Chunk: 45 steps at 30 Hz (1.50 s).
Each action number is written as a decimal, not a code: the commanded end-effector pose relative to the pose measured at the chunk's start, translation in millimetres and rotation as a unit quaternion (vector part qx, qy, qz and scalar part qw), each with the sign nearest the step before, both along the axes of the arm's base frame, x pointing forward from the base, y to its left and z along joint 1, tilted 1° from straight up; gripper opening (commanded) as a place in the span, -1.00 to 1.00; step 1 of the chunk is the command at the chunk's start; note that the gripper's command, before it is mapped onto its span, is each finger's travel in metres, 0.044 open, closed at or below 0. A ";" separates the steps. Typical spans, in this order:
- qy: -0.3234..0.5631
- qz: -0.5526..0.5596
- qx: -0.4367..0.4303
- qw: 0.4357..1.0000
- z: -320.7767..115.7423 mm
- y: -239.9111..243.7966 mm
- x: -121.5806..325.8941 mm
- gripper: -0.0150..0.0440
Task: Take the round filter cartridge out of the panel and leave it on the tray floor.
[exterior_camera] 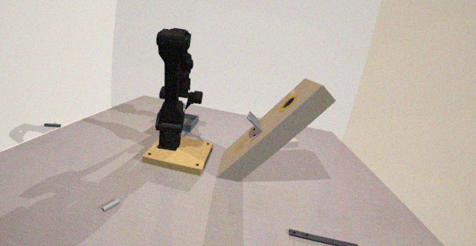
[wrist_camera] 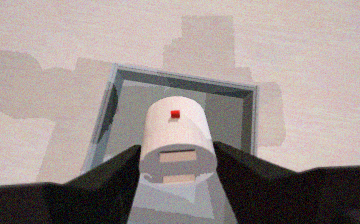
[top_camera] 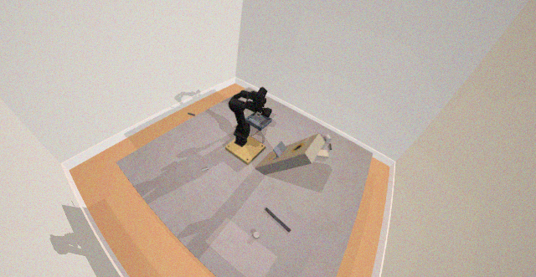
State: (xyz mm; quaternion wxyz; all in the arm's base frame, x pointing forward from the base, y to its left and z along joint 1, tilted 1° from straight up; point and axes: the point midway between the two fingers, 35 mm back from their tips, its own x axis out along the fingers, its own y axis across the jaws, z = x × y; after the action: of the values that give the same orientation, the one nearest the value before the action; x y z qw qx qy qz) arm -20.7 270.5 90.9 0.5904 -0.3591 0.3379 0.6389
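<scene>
The cartridge is seen hanging over the tray, out of the panel, whose round hole is left dark and bare. Seen from the wrist, the white cylinder is lined up above the tray floor, inside the tray walls, though whether its lower end is touching that floor cannot be told.

The risks from here are judged as follows. If the cylinder is let go while it is above the floor, it could be dropped on its end, tipped over and sent rolling against a tray wall, or bounced out across the rim. If it is pressed down too far, the tray could be shoved aside or the cylinder skewed between the fingers. On release, a finger dragged along its side could topple it, and a withdrawal taken too low could clip the near tray wall, which would leave the robot touching something.

The gripper is closed on the cartridge about halfway through its travel, one dark finger pressed on each flank of the cylinder, with the slotted face turned toward the wrist and the small red mark on top. Nothing else is seen to be touched by the gripper.
</scene>
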 end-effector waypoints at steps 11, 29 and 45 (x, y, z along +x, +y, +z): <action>0.000 0.001 -0.003 1.000 -31.6 -3.6 -0.3 -0.31; 0.000 0.001 -0.003 1.000 -31.6 -3.6 -0.3 1.00; 0.000 0.000 0.002 1.000 25.0 -0.4 0.1 1.00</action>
State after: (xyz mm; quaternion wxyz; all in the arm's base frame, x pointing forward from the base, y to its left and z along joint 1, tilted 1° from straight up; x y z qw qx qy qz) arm -20.6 270.2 117.1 0.5914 -0.3574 0.3365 0.6398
